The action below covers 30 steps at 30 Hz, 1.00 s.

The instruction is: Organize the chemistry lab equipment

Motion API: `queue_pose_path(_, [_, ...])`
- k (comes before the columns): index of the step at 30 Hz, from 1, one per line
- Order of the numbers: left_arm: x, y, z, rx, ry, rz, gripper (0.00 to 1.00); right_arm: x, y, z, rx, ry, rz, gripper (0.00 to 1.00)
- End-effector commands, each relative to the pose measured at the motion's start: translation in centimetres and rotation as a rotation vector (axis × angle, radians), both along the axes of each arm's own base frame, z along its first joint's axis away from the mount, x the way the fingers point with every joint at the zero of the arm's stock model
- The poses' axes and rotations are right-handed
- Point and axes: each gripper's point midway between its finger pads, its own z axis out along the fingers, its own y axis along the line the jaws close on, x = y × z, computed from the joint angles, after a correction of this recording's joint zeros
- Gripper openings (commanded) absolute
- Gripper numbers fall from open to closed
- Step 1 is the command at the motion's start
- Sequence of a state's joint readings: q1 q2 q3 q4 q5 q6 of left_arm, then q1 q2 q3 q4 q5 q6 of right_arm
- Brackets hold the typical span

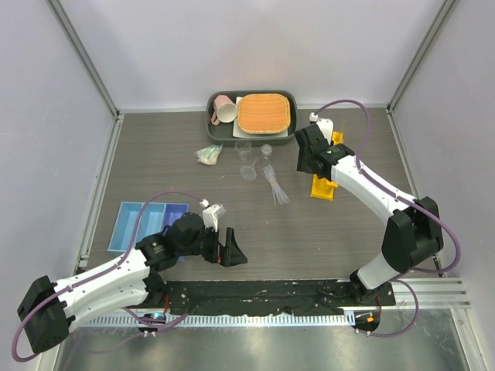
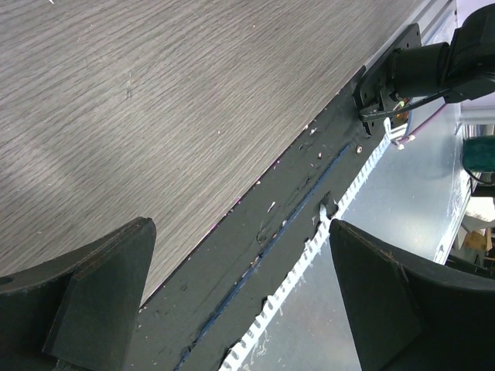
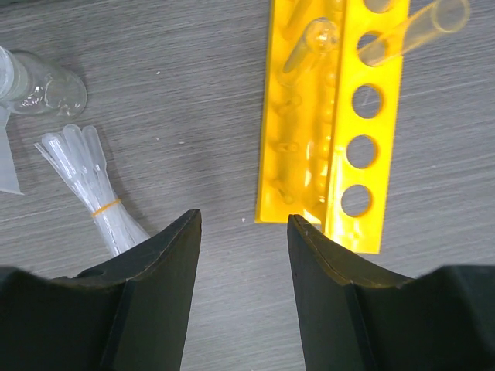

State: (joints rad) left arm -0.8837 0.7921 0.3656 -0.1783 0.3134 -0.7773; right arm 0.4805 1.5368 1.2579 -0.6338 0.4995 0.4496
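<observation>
Yellow holed rack (image 3: 298, 178) holds two clear tubes (image 3: 410, 31) near spread right hand (image 3: 244, 224).

From above, the right gripper (image 1: 313, 168) hid most of the yellow rack (image 1: 322, 188), so only its near end and a bit of its far end showed. The left arm (image 1: 166, 246) covered the near right corner of the blue tray (image 1: 128, 224). A pale green-and-white scrap (image 1: 207, 154) was too small to identify. In the right wrist view the rack ran off the top edge. A clear vessel (image 3: 46, 91), beaker or funnel, was cut by the left edge. The pipette bundle (image 3: 97, 197) disappeared behind a finger (image 3: 155, 301).
</observation>
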Motion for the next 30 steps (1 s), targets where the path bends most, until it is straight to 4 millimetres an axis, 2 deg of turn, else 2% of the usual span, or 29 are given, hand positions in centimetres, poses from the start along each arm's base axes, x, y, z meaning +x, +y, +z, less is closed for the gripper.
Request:
queue_pose_path(1, [0.3,-0.3,1.0,-0.011,-0.030,-0.005,1.00,1.5,1.8,-0.8,0.059,-0.020,0.017,0.54])
queue_pose_path(8, [0.1,-0.3,1.0,-0.006,-0.033,-0.010,1.00,2.9,2.4,-4.0,0.023,0.043,0.017,0.54])
queue_pose_path(9, [0.1,-0.3,1.0,-0.005,-0.035,-0.010,1.00,3.0,2.4,-5.0,0.010,0.063,0.014,0.54])
queue_pose_path(19, [0.0,-0.2,0.7,0.011,-0.038,-0.007,1.00,4.3,2.5,-8.5,-0.037,0.114,0.002,0.54])
queue_pose_path(30, [-0.1,-0.2,0.6,0.024,-0.043,-0.010,1.00,4.1,-0.1,-11.5,-0.057,0.160,-0.046,0.54])
